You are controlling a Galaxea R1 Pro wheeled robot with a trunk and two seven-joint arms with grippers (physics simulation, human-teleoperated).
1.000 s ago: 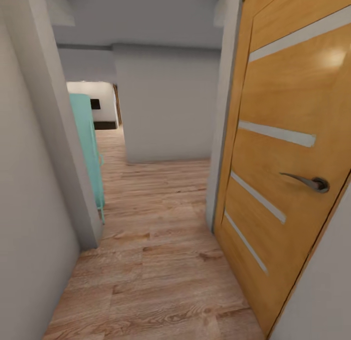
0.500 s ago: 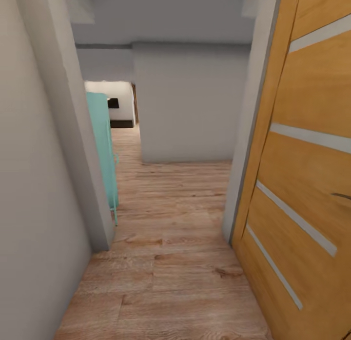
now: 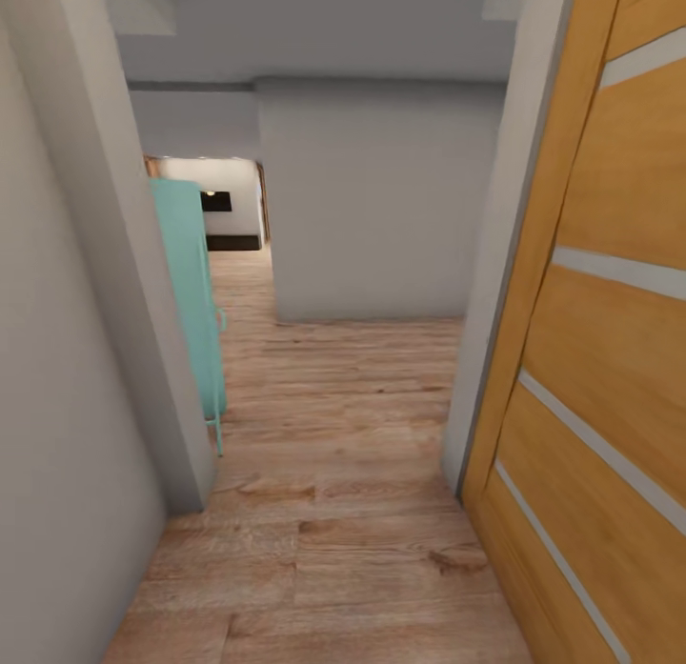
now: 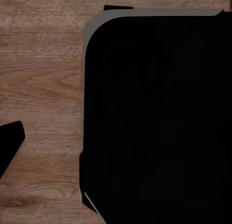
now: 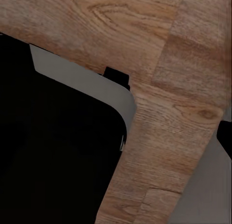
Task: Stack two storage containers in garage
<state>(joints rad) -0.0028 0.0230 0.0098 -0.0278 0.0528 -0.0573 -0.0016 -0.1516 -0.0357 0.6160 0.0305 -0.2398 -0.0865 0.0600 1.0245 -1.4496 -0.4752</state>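
Note:
No orange-red storage container is in view. I am in a narrow passage with a light wood-plank floor (image 3: 333, 512), looking through a doorway. In the left wrist view, a dark fingertip (image 4: 10, 147) sits at the picture's edge over the planks, beside my black base (image 4: 159, 118). The right wrist view has a dark fingertip (image 5: 225, 135) at its edge, also next to my black base (image 5: 53, 151). Each tip stands far out to the side with nothing held.
An open wooden door (image 3: 610, 359) with pale stripes stands close on the right. A grey wall corner (image 3: 143, 340) is close on the left, with a turquoise upright board behind it. A grey wall block (image 3: 372, 207) faces me, and the passage continues past its left side.
The whole head view has shifted: the door has slid further right, its handle is out of the picture, and the doorway edges are nearer. The camera has moved forward.

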